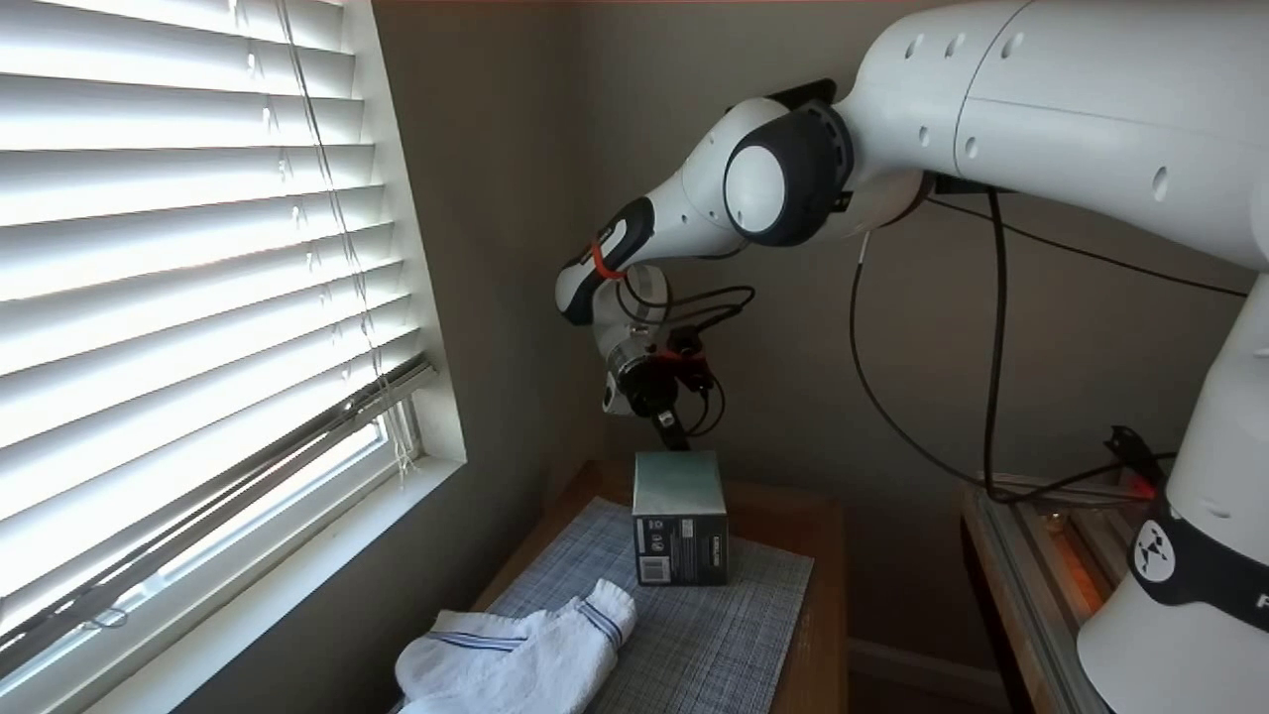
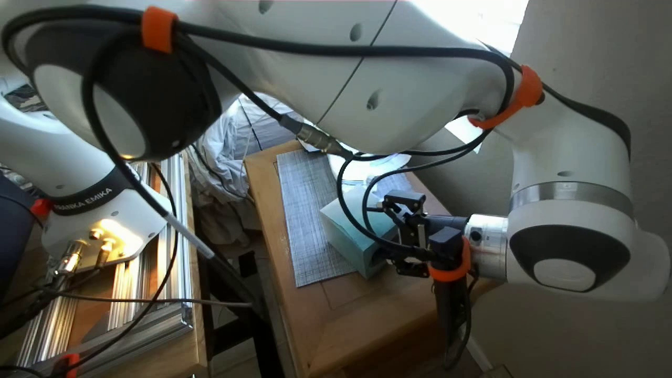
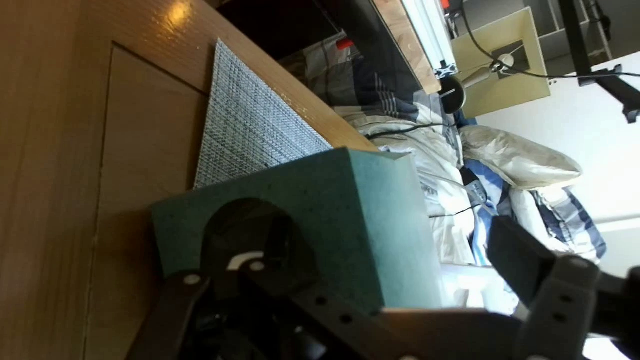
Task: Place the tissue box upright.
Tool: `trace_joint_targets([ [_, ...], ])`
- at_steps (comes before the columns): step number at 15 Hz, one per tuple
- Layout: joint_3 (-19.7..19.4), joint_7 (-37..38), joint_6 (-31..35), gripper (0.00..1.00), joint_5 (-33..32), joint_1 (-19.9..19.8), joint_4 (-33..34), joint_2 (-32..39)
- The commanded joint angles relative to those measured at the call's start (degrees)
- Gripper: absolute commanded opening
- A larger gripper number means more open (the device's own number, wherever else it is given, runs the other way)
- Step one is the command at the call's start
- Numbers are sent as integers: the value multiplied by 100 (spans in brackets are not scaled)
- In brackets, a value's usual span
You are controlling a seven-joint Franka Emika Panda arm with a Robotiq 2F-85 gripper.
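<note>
The tissue box (image 1: 680, 483) is pale teal-green and lies on its side on the grey mat. Its dark printed face with a barcode faces the camera in an exterior view. In the wrist view the box (image 3: 320, 195) shows a dark rounded opening on the face towards my gripper (image 3: 395, 245). One finger reaches into or in front of that opening. The other finger stands beyond the box's lighter side, with a visible gap. In an exterior view the open gripper (image 2: 388, 231) comes in nearly level at the end of the box (image 2: 344, 231). How deep the finger sits is hidden.
A white folded cloth (image 1: 525, 654) with blue stripes lies near the box on the mat (image 1: 714, 635). The wooden table (image 1: 828, 585) stands beside a wall and a window with blinds (image 1: 188, 248). A railed bench (image 2: 152, 294) carries the robot base. Cables loop near the gripper.
</note>
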Motion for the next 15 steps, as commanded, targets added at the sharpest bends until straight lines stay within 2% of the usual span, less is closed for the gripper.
trace_joint_targets([
  [1,102,183,-309,100,85,-68,580,407],
  [5,22,357,490,100,133,69,340,329],
  [7,21,517,606,100,125,130,213,245],
  [9,57,650,451,100,151,153,163,190],
  [10,68,743,319,92,162,166,167,175],
  [11,73,828,156,72,141,190,177,168],
  [15,53,1108,-626,44,28,306,224,162],
])
